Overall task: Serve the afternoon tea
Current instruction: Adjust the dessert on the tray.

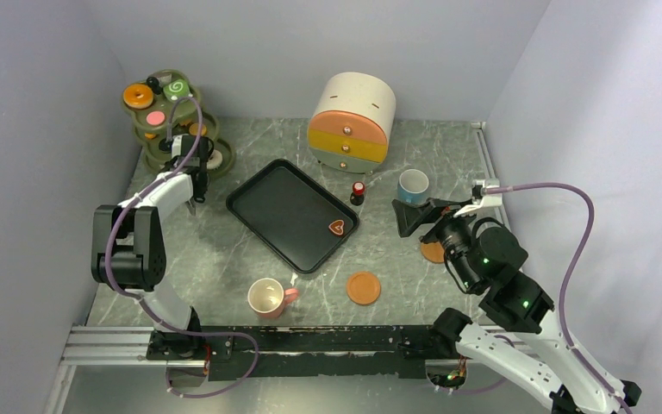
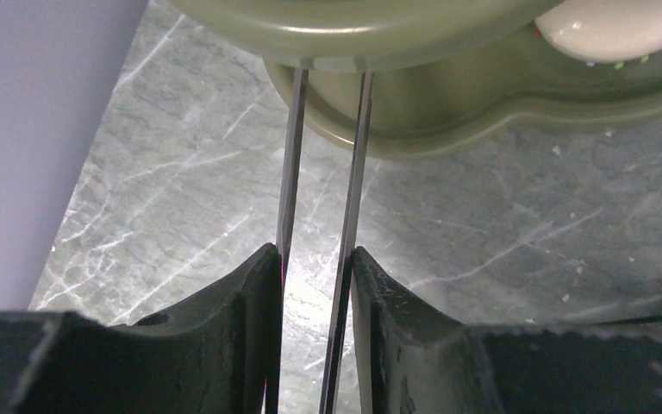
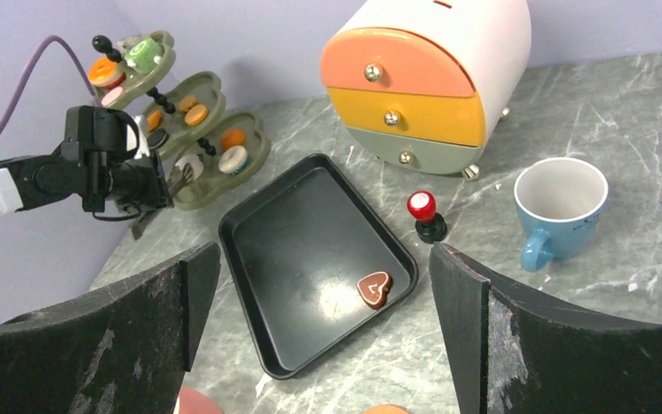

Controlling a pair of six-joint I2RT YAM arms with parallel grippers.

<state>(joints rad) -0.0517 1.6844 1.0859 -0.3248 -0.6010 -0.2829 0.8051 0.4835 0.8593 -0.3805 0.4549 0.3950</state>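
Top external view: toy pastries sit on the olive-green tiered stand, off the far-left corner of the black tray. They include an orange doughnut and a green swirl roll.
Heart cookie: inside the tray, at its right corner.
Cups: the pink cup is on the near side of the tray; the blue cup is to the tray's right.
Orange saucer: near-right of the tray, with nothing on it.
Handling (judged): the pastries look small, light, hard and smooth, so they could slip out from between thin blades. Pinch a doughnut across its ring, not on the rounded top.
Left gripper: clamped on a pair of metal tongs, with a finger pressing each blade.
Left arm pose: reaching to the tray's far left with the wrist low. The blades point at a tier rim; I cannot tell whether they touch it.
Right gripper: spread wide and holding nothing.
Right arm pose: folded to the tray's right, with the wrist aimed across the tray.
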